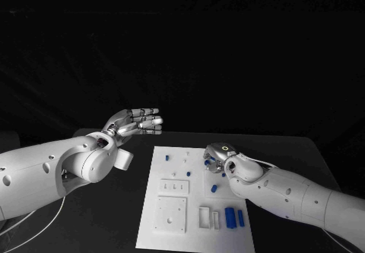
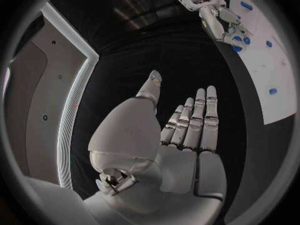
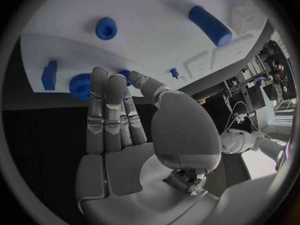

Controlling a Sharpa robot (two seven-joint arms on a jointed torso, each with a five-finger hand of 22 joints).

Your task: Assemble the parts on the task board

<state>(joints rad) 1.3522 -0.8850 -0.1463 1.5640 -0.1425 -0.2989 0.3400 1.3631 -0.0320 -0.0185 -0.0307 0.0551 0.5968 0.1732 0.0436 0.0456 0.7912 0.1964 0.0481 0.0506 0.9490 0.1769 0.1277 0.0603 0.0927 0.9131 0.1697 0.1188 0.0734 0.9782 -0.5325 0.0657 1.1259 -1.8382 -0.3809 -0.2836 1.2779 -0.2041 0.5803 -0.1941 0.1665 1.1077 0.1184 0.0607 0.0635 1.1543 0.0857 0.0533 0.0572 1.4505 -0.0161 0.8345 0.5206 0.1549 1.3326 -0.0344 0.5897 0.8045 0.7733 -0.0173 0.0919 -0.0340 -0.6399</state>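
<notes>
Left hand (image 1: 135, 123) raised beyond the task board's (image 1: 171, 232) far left corner, fingers straight and empty, right hand (image 1: 215, 158) at the board's right edge, fingertips (image 3: 100, 77) side by side against a blue gear part (image 3: 80, 85)

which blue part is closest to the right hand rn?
The blue gear-like part at the board's far right edge, right at the right hand fingertips. The other blue parts, like the long cylinder, lie farther off on the task board.

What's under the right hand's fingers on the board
In the right wrist view, the right hand reaches over the task board edge. A blue gear-like part peeks out beside the fingers, another between them; contact is hidden.
</notes>
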